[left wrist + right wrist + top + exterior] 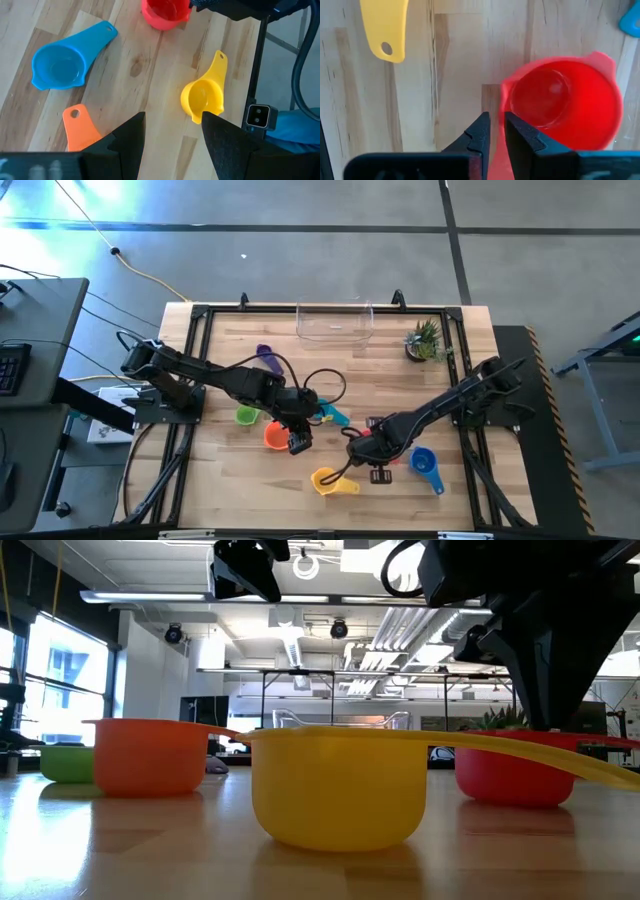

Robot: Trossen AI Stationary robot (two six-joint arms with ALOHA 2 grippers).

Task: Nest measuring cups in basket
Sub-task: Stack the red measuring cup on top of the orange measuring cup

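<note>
Yellow cup (pixel 338 790) upright, handle (pixel 540 754) pointing toward red cup (pixel 515 778).

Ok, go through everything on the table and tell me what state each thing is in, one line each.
Basket: upright, no cup in it.
Red cup: upright on the table, handle between the right end effector fingers.
Yellow cup: upright, free.
Orange cup: upright, under the left end effector, which is open.
Blue cup: upright, free.
Green cup: upright, free.
Teal cup: on the table.
Purple cup: on the table.
Plant: upright.
</note>
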